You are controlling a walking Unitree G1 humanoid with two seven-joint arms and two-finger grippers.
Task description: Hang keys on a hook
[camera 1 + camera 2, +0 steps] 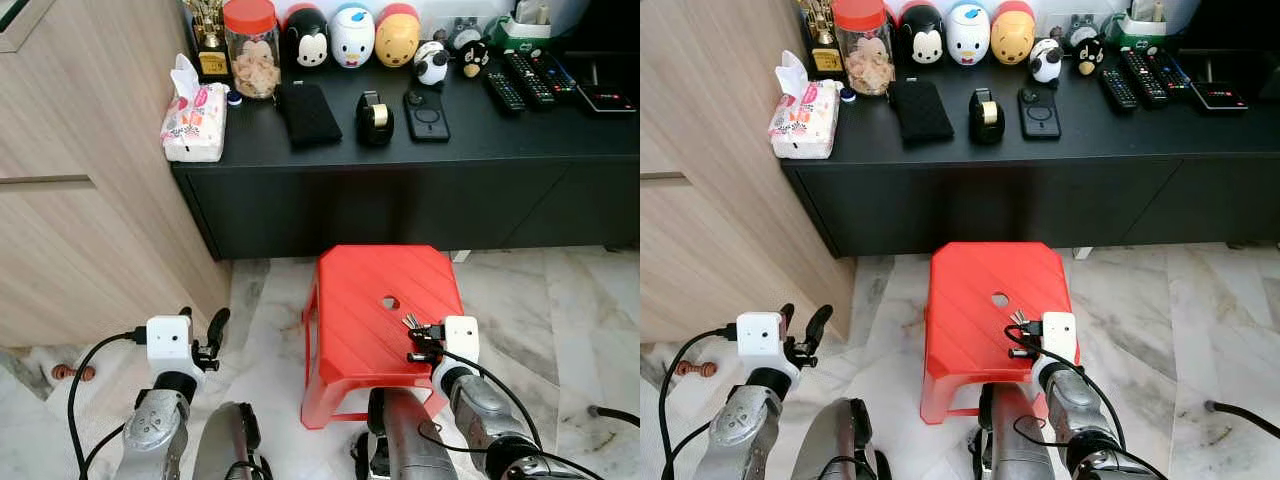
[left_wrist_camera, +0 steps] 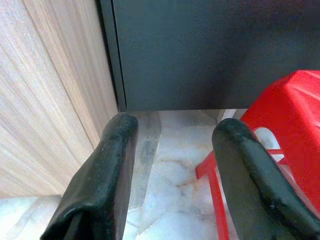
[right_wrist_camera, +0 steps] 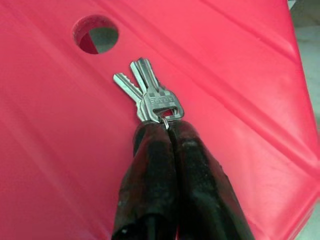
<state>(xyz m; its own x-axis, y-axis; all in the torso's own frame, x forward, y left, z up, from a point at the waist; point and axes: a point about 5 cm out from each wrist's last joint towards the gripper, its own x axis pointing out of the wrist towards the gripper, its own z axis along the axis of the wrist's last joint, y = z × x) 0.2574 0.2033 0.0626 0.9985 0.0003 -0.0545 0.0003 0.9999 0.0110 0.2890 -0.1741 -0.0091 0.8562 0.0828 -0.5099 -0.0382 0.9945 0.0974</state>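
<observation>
Right gripper (image 3: 167,131) pinched keys (image 3: 150,97) by ring over red stool (image 1: 370,300). Left gripper (image 2: 172,165) fingers wide, idle beside stool.

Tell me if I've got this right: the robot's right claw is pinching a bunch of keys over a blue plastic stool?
Nearly. The right gripper is shut on the keys, but the stool beneath them is red, not blue; the right wrist view shows this up close.

The top key (image 3: 161,103) bears small stamped lettering on its head, too blurred to read surely.
</observation>
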